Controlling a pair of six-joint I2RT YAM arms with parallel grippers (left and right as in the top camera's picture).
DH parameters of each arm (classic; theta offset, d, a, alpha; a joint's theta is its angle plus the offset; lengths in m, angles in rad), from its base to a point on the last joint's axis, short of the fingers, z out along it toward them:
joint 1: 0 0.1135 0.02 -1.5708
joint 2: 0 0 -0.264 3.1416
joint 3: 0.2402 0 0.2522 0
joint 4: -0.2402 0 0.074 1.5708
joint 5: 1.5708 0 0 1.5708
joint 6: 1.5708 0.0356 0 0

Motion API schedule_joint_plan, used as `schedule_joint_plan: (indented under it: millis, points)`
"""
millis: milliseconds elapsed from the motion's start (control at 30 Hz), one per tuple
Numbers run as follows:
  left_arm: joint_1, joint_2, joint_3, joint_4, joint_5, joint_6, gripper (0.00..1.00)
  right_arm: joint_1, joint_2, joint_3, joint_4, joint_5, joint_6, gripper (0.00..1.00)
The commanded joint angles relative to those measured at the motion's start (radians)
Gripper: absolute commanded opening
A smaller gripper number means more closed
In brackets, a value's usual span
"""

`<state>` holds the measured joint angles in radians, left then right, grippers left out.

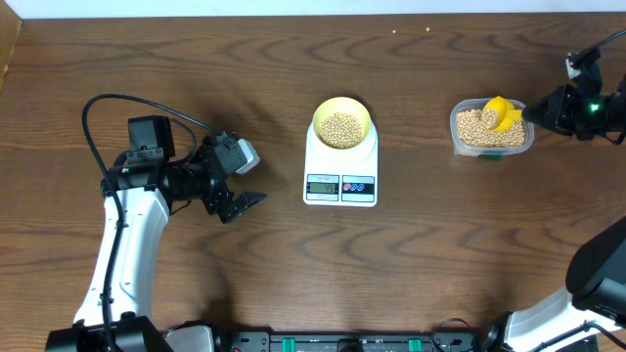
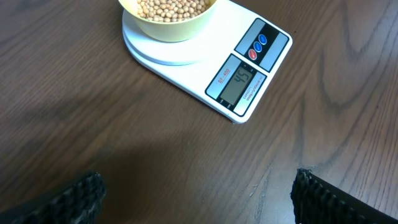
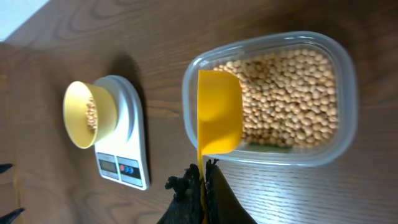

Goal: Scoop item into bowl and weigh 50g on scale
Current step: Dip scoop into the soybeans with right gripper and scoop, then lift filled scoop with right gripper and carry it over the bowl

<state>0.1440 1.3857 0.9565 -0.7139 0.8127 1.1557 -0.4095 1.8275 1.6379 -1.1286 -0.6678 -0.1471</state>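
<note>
Scale point(image 1: 340, 164) long axis runs near-far, display point(image 1: 324, 186) nearside.

Even, fairly bright overhead light leaves only soft shadows on the wooden table point(image 1: 293, 284). The darkest is a smudge beside the scale point(image 3: 124, 155) in the right wrist view, whose corner above the scale is washed out white. The scale's display point(image 2: 239, 84) is sharp, but the fingertips point(image 2: 68, 199) of the left gripper point(image 2: 199, 202), nearer the camera than the scale, blur, as do the dark fingers point(image 3: 183, 186) of the right gripper point(image 3: 202, 180) pinching the yellow scoop point(image 3: 219, 112).

Bowl point(image 1: 317, 119) of beans point(image 1: 341, 129) on the scale point(image 1: 313, 164) at centre, yellow scoop point(image 1: 500, 110) over the clear tub point(image 1: 457, 127) at right.
</note>
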Motion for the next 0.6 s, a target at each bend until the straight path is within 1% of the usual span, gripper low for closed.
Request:
schedule_joint_plan:
  millis: [0,400,567]
  points:
    - [0.003,0.006,-0.01,-0.003,0.005,-0.002,0.98,-0.004,-0.019,0.01,0.002,-0.08,-0.034,0.01]
    - [0.003,0.006,-0.01,-0.003,0.005,-0.002,0.98,-0.007,-0.019,0.01,0.03,-0.251,-0.034,0.01]
    - [0.003,0.006,-0.01,-0.003,0.005,-0.002,0.97,0.032,-0.019,0.01,0.03,-0.259,-0.033,0.01]
